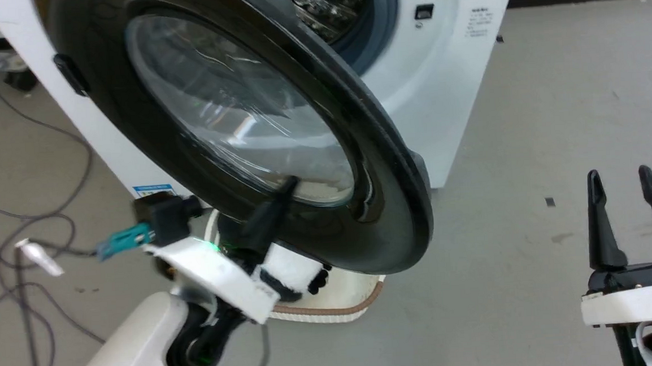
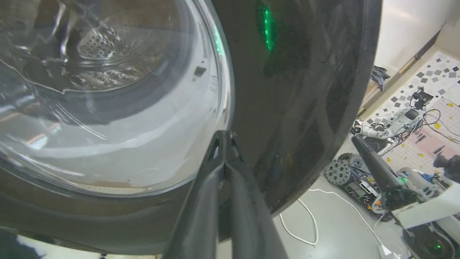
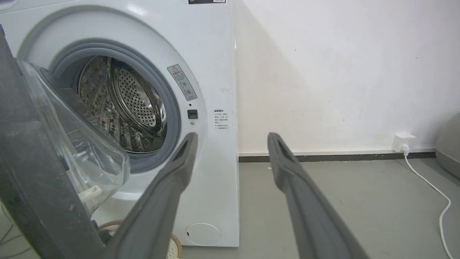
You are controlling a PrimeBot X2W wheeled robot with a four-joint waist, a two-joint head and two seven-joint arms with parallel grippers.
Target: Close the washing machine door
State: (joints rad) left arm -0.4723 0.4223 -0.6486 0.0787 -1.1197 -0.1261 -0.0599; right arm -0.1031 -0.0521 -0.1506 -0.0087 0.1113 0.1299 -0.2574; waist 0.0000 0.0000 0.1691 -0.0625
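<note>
As the left tool (image 1: pixel 287 185) touches it, the washing machine door (image 1: pixel 383 145) gapes.

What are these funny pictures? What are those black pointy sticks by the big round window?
They come from a robot with two arms. One picture is from its head, two from cameras on its wrists. The sticks are its grippers' fingers. The round window is the door, glossy black rim and clear glass, of a big white washing machine; it stands open, so the holey steel drum shows. The left gripper, fingers shut together, has its tips against the door, holding nothing. The right gripper is open and empty. Cables lie on the grey floor.
</note>
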